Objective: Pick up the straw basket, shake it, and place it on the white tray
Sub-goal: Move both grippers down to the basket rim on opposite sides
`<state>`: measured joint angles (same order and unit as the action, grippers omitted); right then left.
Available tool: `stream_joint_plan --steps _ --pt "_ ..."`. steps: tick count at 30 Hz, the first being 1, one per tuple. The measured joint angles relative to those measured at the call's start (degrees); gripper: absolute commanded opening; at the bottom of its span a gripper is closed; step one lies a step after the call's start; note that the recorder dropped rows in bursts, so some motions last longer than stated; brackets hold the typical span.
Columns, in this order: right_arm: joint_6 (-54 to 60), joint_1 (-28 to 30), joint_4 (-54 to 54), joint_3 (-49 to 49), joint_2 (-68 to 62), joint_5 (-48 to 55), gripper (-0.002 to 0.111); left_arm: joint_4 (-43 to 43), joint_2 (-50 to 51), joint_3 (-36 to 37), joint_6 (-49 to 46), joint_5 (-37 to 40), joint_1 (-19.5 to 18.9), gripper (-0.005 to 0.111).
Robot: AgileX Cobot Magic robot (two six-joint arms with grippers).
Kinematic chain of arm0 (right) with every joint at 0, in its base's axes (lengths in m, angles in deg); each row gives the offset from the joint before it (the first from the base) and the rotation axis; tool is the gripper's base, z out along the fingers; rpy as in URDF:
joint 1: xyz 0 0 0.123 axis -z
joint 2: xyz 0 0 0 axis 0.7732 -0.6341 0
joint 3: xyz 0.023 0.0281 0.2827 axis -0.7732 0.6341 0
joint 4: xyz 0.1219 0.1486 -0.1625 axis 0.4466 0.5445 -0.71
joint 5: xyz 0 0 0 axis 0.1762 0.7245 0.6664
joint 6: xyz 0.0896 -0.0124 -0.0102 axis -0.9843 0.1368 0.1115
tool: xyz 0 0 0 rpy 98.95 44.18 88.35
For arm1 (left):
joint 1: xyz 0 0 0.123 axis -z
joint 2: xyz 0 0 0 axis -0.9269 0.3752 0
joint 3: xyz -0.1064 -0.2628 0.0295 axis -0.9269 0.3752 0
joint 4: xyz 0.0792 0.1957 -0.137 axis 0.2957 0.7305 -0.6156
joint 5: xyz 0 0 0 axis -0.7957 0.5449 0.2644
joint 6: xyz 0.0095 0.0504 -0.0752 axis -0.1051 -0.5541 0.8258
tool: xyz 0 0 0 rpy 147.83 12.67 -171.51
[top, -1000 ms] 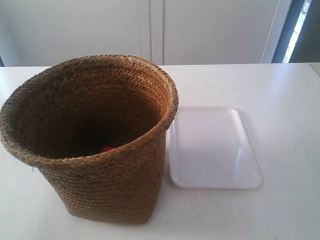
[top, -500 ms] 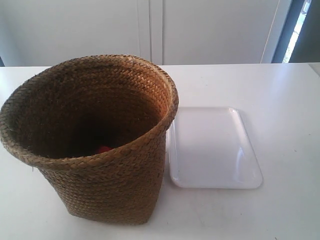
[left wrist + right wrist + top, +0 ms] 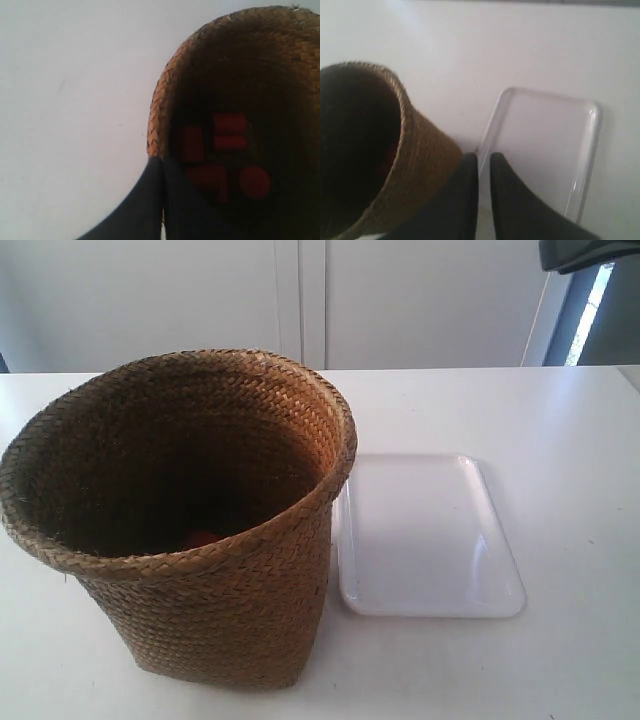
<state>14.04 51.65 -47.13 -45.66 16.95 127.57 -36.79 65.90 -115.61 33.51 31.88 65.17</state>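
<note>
The straw basket (image 3: 230, 610) stands upright on the white table, touching the left edge of the white tray (image 3: 420, 540), which lies bare. Neither gripper is at the basket in the exterior view. In the left wrist view my left gripper (image 3: 162, 160) is shut, its dark fingers pressed together over the basket's braided rim (image 3: 160, 110), looking down into it. In the right wrist view my right gripper (image 3: 483, 156) hangs above the seam between the basket (image 3: 420, 150) and the tray (image 3: 545, 140). Its fingers are almost together with nothing between them.
Several red blocks (image 3: 229, 131) lie on the basket's floor; one shows as a red spot (image 3: 203, 538) in the exterior view. A dark piece of an arm (image 3: 590, 252) juts in at the top right corner. White cabinet doors stand behind the table (image 3: 560, 410).
A dark arm part has come into the exterior view's top right corner. The basket and tray have not moved.
</note>
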Motion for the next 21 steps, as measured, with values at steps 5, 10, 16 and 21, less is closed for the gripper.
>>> stream_joint_plan --steps 5,10,16,21 --pt "-1.3 -2.4 1.5 -3.7 -4.3 4.9 0.009 0.0 2.6 -4.6 0.0 6.3 0.0 0.0" --pt "-1.7 -9.8 1.6 -3.9 -5.3 5.8 0.009 1.2 4.9 -7.9 -0.4 13.7 0.0 0.0" --pt "-2.2 -15.2 1.4 -4.1 -8.1 6.1 0.012 2.1 6.7 -8.3 -0.4 13.7 0.0 0.0" --pt "-3.1 -16.2 1.2 -4.1 -9.6 6.1 0.025 1.9 7.3 -8.5 -0.9 13.7 0.0 0.017"
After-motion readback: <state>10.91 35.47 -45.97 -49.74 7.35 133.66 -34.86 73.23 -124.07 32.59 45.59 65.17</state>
